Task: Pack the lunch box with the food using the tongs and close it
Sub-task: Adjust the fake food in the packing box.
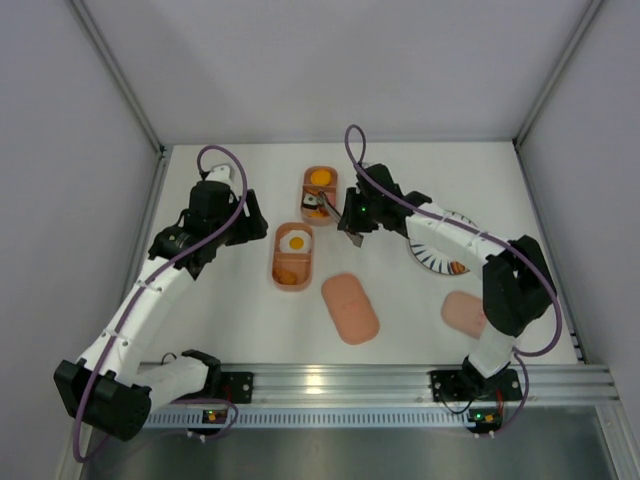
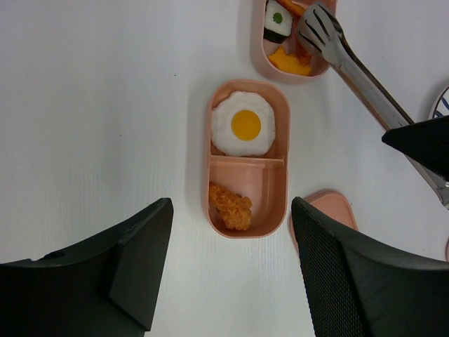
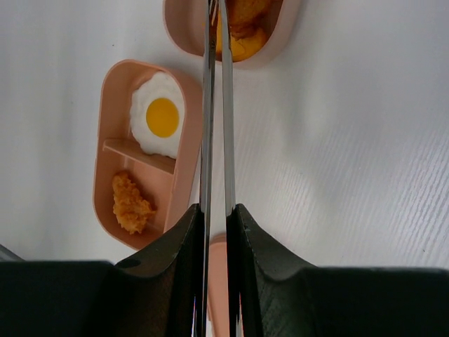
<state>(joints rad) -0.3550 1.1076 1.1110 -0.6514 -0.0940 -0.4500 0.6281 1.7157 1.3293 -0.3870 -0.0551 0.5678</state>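
The lunch box stands as two pink trays. The near tray point(image 1: 274, 262) holds a fried egg point(image 2: 243, 124) and a crumbed orange piece point(image 2: 231, 206). The far tray point(image 1: 304, 195) holds a sushi roll point(image 2: 277, 21) and orange pieces point(image 3: 242, 42). My right gripper point(image 3: 217, 214) is shut on the silvery tongs point(image 3: 215, 105), whose tips point(image 2: 317, 28) reach into the far tray beside the roll. My left gripper point(image 2: 231, 281) hangs open just short of the near tray, holding nothing. Two flat pink lids point(image 1: 350, 308) point(image 1: 463, 312) lie on the table.
A white plate point(image 1: 440, 245) with black radial stripes sits under the right arm at the right. White walls close the table at the left, right and back. A metal rail runs along the near edge.
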